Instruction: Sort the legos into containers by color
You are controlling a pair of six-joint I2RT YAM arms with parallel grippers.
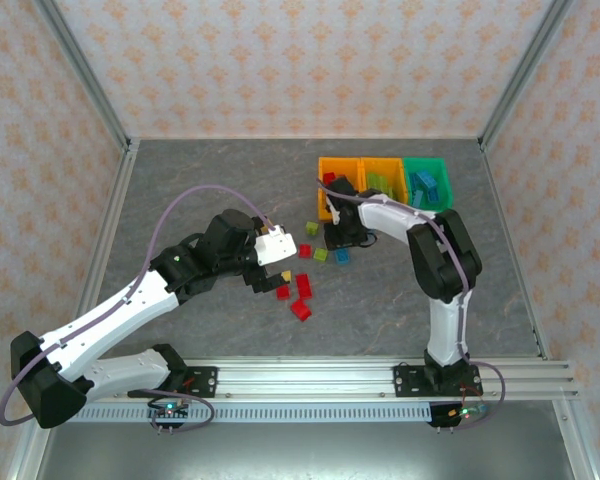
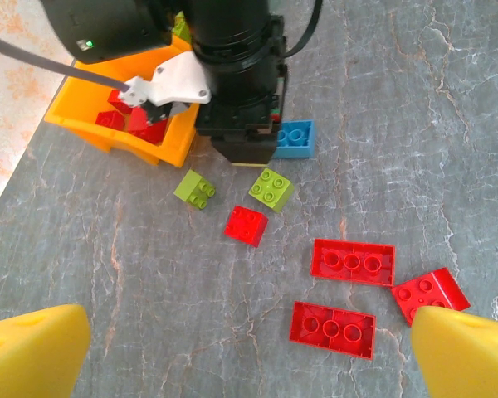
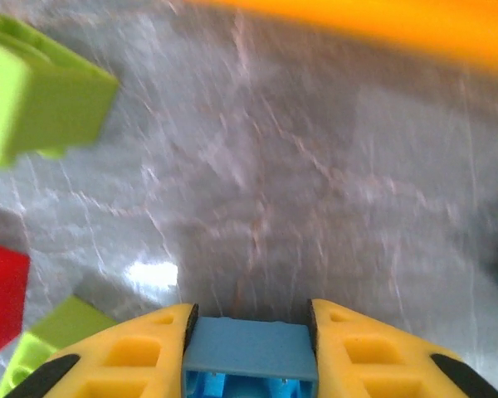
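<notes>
Yellow, blocky fingers (image 2: 33, 348) of the left gripper (image 2: 249, 365) stand wide apart above glossy, upturned red bricks (image 2: 353, 261), whose long axes lie across the wrist view. Rightward on the veined grey table (image 1: 180, 200), the right gripper (image 3: 249, 327) pinches a smooth blue brick (image 3: 249, 352) near the orange bins (image 1: 325, 163).

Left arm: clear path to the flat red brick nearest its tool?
Likely yes: the left tool hangs open above the flat red brick, with nothing covering it, though another red brick lies close.
</notes>
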